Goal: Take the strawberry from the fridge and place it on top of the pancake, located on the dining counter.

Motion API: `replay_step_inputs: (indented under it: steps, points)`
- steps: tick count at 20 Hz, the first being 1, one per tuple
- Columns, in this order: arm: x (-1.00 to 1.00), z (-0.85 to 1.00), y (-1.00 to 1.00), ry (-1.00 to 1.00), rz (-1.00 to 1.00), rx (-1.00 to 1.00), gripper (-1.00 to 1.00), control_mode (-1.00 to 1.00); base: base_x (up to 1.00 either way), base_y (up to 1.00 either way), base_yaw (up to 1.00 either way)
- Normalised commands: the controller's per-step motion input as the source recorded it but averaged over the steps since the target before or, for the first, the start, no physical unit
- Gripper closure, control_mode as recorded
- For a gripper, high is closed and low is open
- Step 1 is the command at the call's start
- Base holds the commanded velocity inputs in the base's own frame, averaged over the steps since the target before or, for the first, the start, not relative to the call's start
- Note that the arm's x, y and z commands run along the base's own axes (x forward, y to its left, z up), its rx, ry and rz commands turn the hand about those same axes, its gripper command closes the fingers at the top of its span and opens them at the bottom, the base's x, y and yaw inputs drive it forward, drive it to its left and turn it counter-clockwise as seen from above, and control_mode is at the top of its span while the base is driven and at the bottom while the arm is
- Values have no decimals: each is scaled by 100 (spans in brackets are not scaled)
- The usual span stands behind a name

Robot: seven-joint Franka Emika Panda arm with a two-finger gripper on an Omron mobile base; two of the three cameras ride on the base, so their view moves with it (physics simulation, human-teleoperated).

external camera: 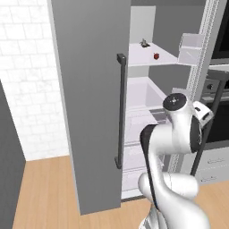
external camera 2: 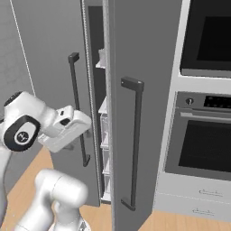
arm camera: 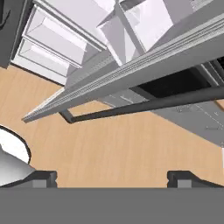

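Arm: glossy white rounded shells, bulbous at the links. Dark grey to black bands run between the segments at the joints. Round dark cap with a small pale mark on one joint end; a similar black disc carries a white logo. Blocky white hand. Tool: two small dark tips, set wide apart.

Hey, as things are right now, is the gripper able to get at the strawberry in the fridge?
Probably yes: the fridge stands open, and the strawberry sits exposed on an upper shelf. The gripper, jaws open, is low and aimed at the floor, so it must rise.
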Motion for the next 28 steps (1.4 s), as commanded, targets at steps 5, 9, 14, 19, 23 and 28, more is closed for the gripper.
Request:
replay_step_inputs:
  steps: [5,9,14,19,23,28]
  points:
    - [75,-1,64,19,-11,-33,-100,-100,0,0,0]
    - [86,-25,-21,6,0,-5,-100,-100,0,0,0]
    - [100,-18,-3,0,0,-1,-100,-100,0,0,0]
    - [74,-31,-21,-2,1,0,-100,-100,0,0,0]
    - [74,-36,-32,-6,5,0,-100,-100,0,0,0]
    - [57,-44,-48,-3,3,0,-100,-100,0,0,0]
